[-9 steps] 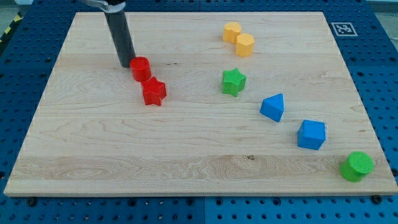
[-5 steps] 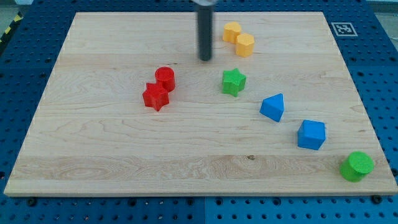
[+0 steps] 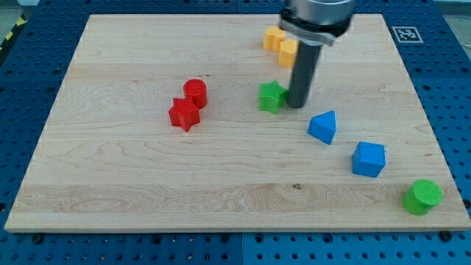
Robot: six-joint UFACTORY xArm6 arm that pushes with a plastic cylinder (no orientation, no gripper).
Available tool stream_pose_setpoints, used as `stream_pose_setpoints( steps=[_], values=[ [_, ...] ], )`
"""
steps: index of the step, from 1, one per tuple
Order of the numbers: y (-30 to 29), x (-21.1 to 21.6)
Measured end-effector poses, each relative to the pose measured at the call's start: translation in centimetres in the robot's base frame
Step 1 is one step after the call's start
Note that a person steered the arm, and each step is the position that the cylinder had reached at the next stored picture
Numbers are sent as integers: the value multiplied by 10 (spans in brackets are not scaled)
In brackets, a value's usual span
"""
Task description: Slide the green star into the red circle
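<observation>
Pressing green star [image 3: 271, 96] leftward, my tip [image 3: 297, 105] now at its right

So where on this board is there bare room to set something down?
Bare: the wood left of the red circle and red star, and the strip below them. Crowded: around my tip, beside the green star, under the yellow blocks.
</observation>
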State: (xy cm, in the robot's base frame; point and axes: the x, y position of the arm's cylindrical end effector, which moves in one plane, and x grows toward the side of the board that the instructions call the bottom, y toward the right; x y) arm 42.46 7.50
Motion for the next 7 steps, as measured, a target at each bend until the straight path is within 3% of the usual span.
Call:
stream_pose_setpoints(
  steps=[3,4,5,7],
  values=[
    [-96,1],
    [-90,51],
    [-57,84],
    [47,84]
  ],
)
